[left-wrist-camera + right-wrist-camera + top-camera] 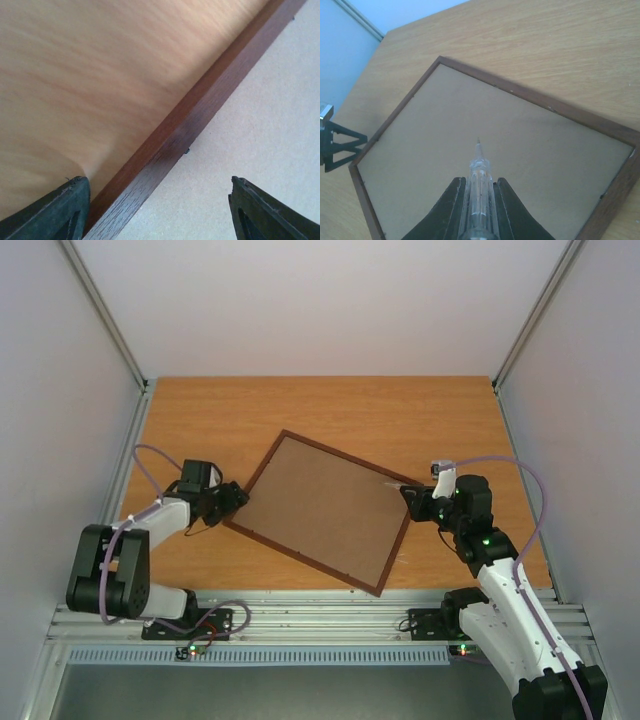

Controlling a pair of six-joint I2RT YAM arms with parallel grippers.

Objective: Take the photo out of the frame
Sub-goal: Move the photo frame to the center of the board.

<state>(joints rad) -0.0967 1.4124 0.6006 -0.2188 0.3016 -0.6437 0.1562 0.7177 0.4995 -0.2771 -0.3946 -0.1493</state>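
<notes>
Thin reddish-brown wooden picture frame [325, 510] lies askew on the orange wooden table [200, 410], brown hardboard back [495, 165] up.
Left fingers [60, 210], spread astride its rail, should steady it while right fingers [450, 210], pinching a clear-handled pointed tool [479, 175], work the tiny edge tabs [187, 150]. The photo is unseen, presumably beneath the back.

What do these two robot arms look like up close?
The left arm and right arm have white links between chunky black joints. The left gripper and right gripper are black with tapered fingers. A lilac cable loops along each arm. Green lights glow on the right arm.
</notes>
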